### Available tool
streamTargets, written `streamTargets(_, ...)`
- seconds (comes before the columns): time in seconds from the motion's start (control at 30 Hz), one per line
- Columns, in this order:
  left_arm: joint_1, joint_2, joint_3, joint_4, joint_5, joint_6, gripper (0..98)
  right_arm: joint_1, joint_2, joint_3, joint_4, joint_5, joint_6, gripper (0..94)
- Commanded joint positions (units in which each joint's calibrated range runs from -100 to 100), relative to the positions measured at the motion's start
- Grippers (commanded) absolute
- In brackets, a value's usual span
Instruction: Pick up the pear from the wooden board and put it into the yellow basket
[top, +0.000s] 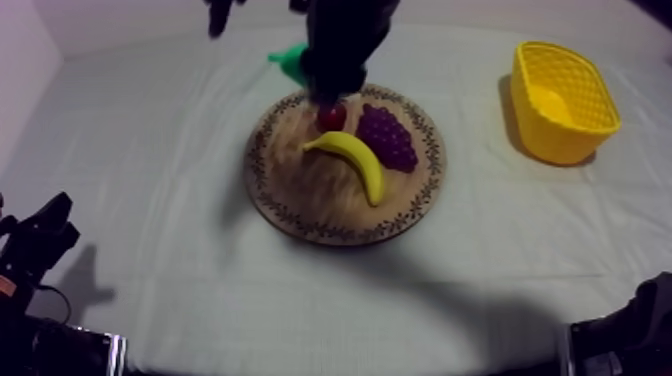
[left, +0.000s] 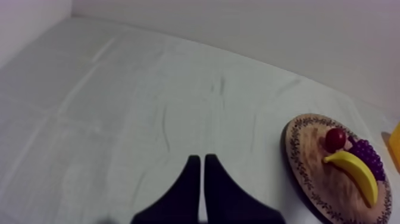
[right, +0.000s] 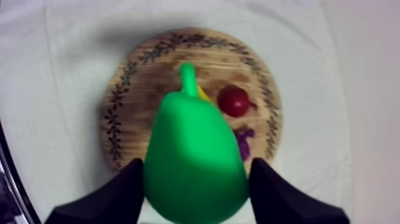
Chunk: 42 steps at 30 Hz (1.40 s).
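Note:
The green pear (top: 289, 62) hangs above the far rim of the round wooden board (top: 300, 205), and my right gripper (top: 314, 84) is shut on it. In the right wrist view the pear (right: 193, 161) sits large between the two black fingers (right: 125, 184), stem pointing away, with the board (right: 140, 77) below it. The yellow basket (top: 565, 100) stands at the table's right. My left gripper (top: 42, 232) rests low at the left, far from the board; its fingers (left: 191, 179) lie together as a narrow wedge.
On the board lie a banana (top: 355, 160), a bunch of grapes (top: 388, 135) and a small red fruit (top: 331, 117). My right arm reaches in from the near right over the board. Open cloth lies between board and basket.

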Motion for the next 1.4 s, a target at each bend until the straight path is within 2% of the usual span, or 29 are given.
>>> streamTargets(0.0, 0.0, 0.0, 0.0, 0.01, 0.0, 0.0, 0.1, 1.2, -4.1, 1.2, 0.6, 0.5, -2.5, 41.7)
streamTargets(0.2, 0.0, 0.0, 0.0, 0.01, 0.0, 0.0, 0.1, 7.0, -9.7, 6.7, 0.1, 1.3, -8.7, 39.8)
streamTargets(0.33, 0.0, 0.0, 0.0, 0.01, 0.0, 0.0, 0.1, 12.6, -12.3, 10.3, -0.7, 1.4, -11.0, 38.9)
streamTargets(0.63, 0.0, 0.0, 0.0, 0.01, 0.0, 0.0, 0.1, 28.0, -13.4, 13.4, -1.4, 0.1, -9.8, 39.4)
streamTargets(0.77, 0.0, 0.0, 0.0, 0.01, 0.0, 0.0, 0.1, 33.0, -11.9, 13.2, -1.1, -1.5, -8.4, 39.6)
streamTargets(1.03, 0.0, 0.0, 0.0, 0.01, 0.0, 0.0, 0.1, 37.8, -6.4, 11.9, -0.3, -4.2, -7.2, 39.8)
streamTargets(1.37, 0.0, 0.0, 0.0, 0.01, 0.0, 0.0, 0.1, 39.8, 4.0, 12.4, -0.6, -8.9, -6.9, 41.3)
